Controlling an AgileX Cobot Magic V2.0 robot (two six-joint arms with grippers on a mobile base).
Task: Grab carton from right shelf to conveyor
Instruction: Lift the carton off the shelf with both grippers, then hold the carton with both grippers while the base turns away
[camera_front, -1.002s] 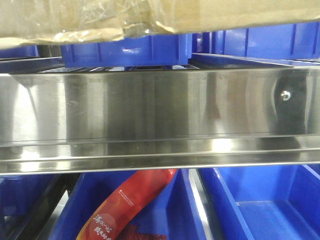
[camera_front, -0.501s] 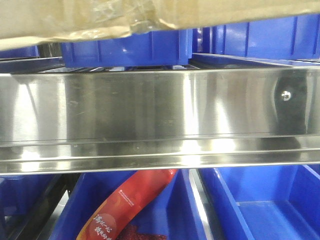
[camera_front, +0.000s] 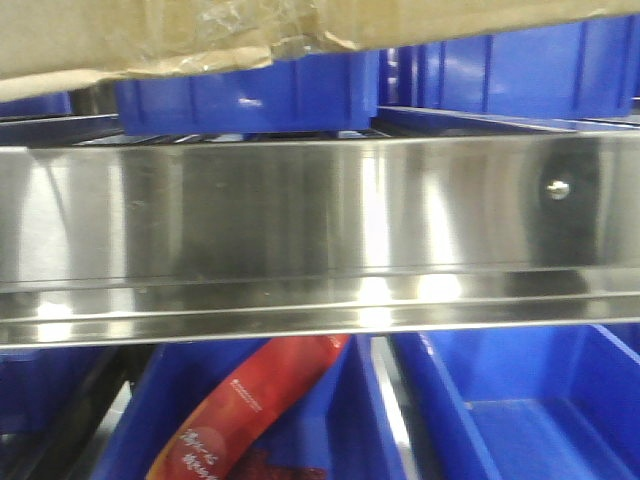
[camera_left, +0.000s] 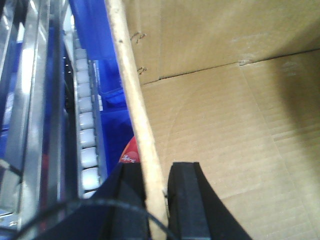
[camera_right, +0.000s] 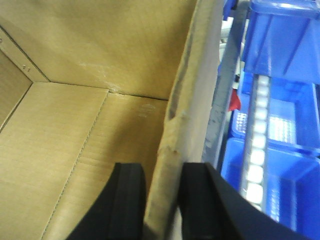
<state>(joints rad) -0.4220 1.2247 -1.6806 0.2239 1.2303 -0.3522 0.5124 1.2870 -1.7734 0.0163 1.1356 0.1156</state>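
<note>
where the front view takes in the carton (camera_front: 150, 35), only its underside edge shows, across the top of the frame. it hangs above the shelf (camera_front: 300, 300), apart from it, with a gap through which a blue bin (camera_front: 250, 90) is seen behind. crinkled clear tape (camera_front: 240, 25) runs along the carton's lower flap seam. the shelf's front rail (camera_front: 300, 210) is brushed steel, strongly reflective, with one screw (camera_front: 558, 188) near its right end. below the rail sit two more blue bins: the left bin (camera_front: 350, 410) holds a red packet (camera_front: 250, 400) with white lettering; the right bin (camera_front: 520, 400) is empty.

left wrist view: the left gripper (camera_left: 156, 172) is clamped on the carton's (camera_left: 225, 125) side wall, one finger inside the box and one outside, the wall's top edge running up between them. the open interior shows plain corrugated board with a flap seam on the floor. outside the wall, a track of white rollers (camera_left: 87, 135) lies beside steel framing.

right wrist view: the right gripper (camera_right: 164, 175) grips the opposite wall of the carton (camera_right: 75, 125) in the same way, one finger each side, pressed to the board. beyond that wall are blue bins (camera_right: 285, 35) and a second roller track (camera_right: 257, 145).

the carton is held between both grippers, off the shelf.
</note>
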